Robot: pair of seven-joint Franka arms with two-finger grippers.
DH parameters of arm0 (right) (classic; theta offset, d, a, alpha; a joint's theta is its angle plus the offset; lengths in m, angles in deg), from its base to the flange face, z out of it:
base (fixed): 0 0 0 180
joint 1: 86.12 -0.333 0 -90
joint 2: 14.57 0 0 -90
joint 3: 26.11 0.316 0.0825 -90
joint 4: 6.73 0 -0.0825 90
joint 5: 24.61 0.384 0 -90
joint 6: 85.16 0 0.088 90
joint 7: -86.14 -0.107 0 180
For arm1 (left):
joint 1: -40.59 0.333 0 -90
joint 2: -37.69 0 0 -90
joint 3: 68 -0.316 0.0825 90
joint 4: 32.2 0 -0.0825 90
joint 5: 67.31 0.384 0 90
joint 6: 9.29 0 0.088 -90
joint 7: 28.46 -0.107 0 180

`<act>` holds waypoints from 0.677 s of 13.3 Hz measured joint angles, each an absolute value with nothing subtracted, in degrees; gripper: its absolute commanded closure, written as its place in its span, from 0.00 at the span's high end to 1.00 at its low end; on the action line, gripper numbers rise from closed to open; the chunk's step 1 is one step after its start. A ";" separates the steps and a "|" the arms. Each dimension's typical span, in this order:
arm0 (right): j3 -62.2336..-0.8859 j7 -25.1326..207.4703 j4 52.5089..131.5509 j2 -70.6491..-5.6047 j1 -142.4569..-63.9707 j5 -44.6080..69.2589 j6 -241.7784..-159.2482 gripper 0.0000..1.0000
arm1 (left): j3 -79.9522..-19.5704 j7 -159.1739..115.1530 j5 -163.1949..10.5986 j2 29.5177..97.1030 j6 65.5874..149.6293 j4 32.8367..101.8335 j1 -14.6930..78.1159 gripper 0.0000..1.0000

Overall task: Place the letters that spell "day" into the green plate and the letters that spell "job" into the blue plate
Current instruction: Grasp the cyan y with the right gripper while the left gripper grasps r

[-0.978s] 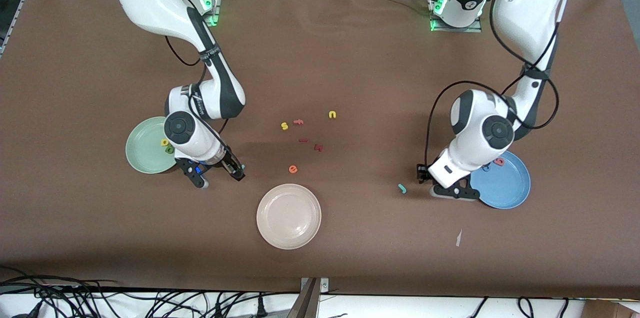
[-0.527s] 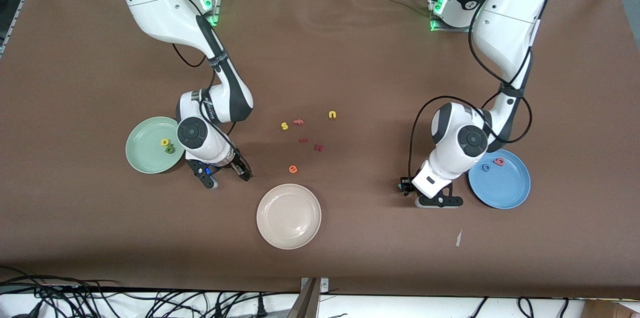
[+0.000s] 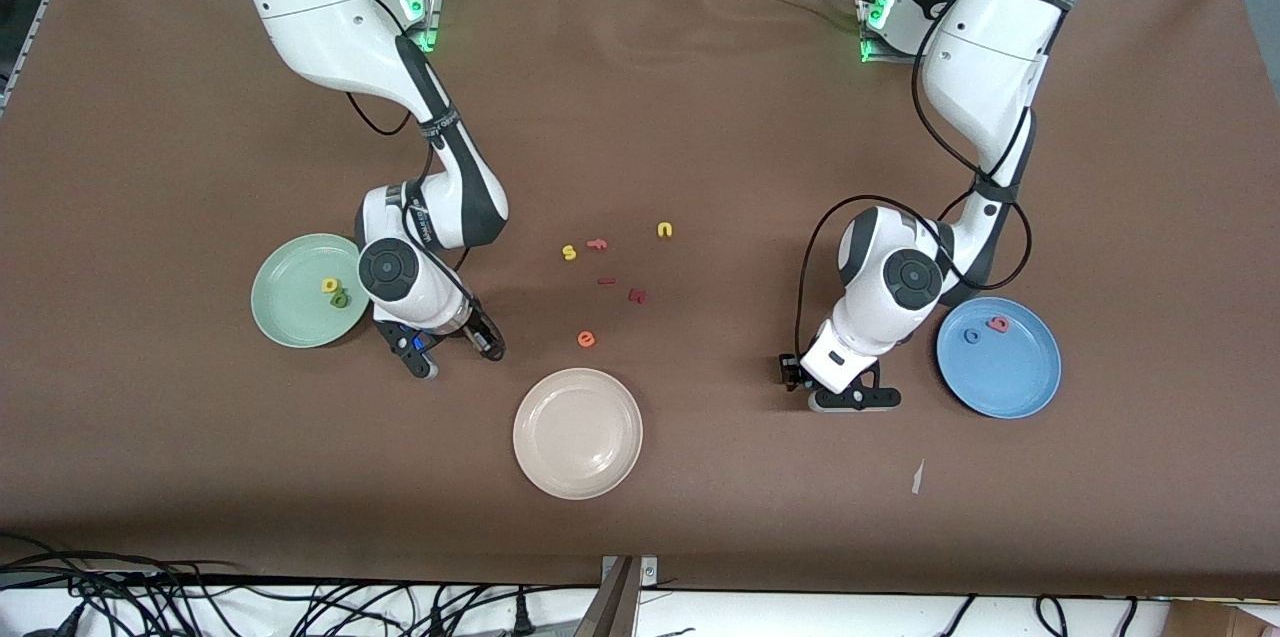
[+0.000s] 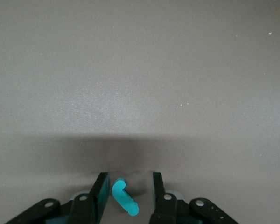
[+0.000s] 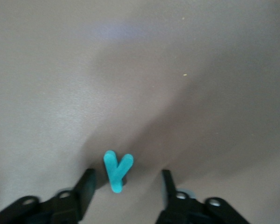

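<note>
Grippers both low on the table: left gripper (image 4: 127, 192) jaws open around the teal j (image 4: 125, 198). Right gripper (image 5: 126, 186) open too, straddling the teal y (image 5: 116, 169), not pinching it.

The front view looks down from high across the brown counter (image 3: 700, 117), facing both arm bases. Each wrist view looks close down past its own end effector at bare counter that the front view also shows.
</note>
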State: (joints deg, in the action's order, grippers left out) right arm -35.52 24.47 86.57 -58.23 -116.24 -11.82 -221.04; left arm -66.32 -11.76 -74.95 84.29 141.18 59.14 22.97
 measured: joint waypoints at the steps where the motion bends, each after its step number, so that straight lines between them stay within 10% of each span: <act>1: -35.54 24.47 86.46 -58.24 -116.22 -11.82 -220.97 0.34 | -66.32 -11.77 -74.95 84.35 141.18 59.14 22.96 0.47; 9: -35.65 24.47 86.33 -58.17 -116.19 -11.81 -220.91 0.01 | -66.35 -11.78 -74.95 84.48 141.17 59.20 22.95 0.39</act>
State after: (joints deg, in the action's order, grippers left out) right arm -35.65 24.47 86.33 -58.17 -116.19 -11.81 -220.91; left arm -66.35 -11.78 -74.95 84.48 141.17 59.20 22.95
